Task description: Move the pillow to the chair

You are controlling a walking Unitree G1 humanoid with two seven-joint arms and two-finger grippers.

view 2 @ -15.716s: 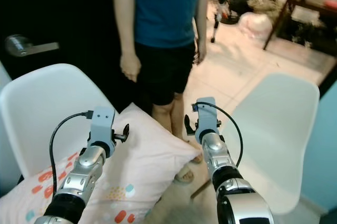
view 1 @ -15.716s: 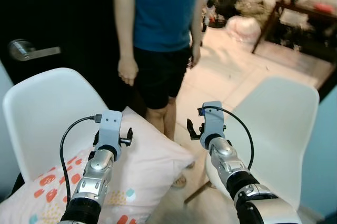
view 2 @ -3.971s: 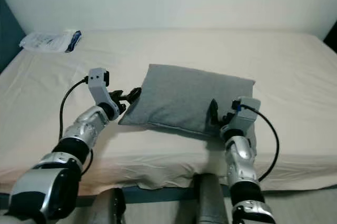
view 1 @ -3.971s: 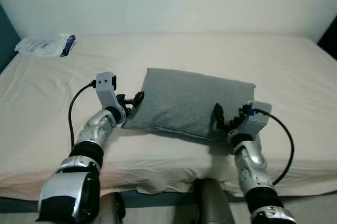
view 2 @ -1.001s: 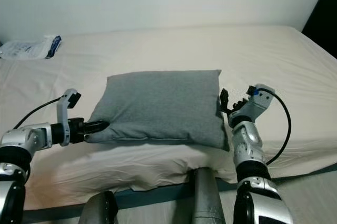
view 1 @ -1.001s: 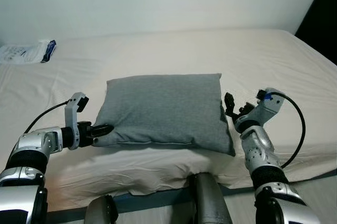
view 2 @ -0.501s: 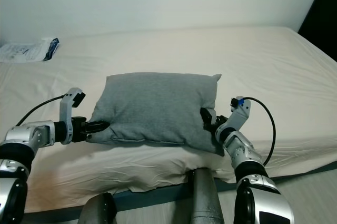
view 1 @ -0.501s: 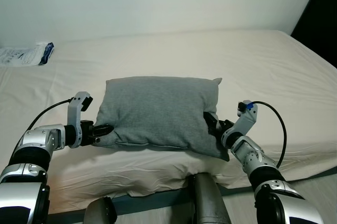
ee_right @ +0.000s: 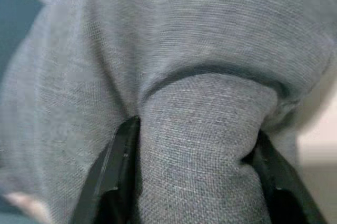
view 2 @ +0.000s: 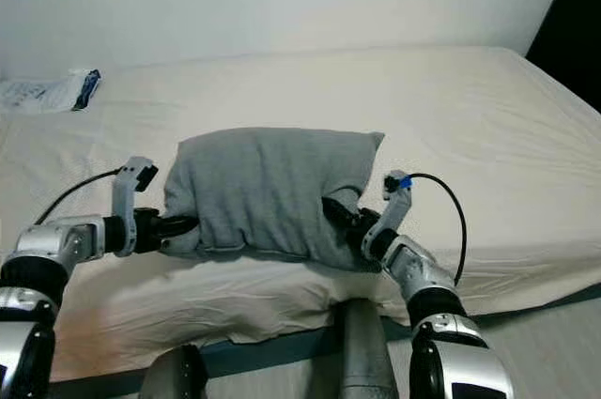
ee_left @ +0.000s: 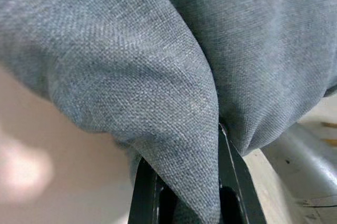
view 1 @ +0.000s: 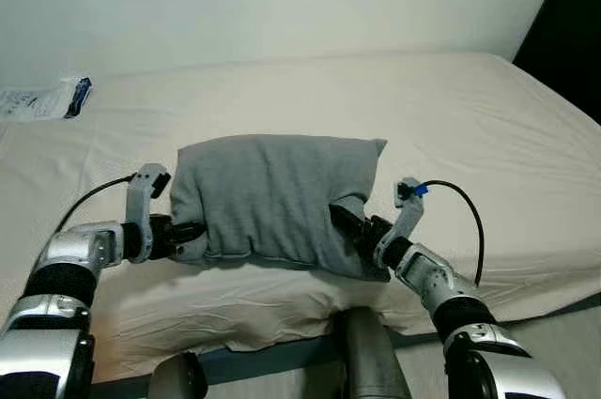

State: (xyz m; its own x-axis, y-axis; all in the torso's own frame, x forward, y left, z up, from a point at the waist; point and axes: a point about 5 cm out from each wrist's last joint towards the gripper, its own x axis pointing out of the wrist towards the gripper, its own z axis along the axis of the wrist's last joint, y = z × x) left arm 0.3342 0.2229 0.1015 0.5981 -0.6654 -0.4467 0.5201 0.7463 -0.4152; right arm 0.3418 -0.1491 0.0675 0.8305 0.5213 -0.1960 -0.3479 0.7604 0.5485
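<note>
Soft and light, the grey pillow (view 1: 272,194) bunches on the bed (view 1: 470,127) where left claw (view 1: 191,231) and right claw (view 1: 346,225) pinch its ends.

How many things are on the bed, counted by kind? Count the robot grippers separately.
Grey pillow: 1
Plastic packet at the bed's far left corner: 1
Grippers pressed into the pillow, left gripper and right gripper: 2
Total: 2 things on the bed, plus 2 grippers
</note>
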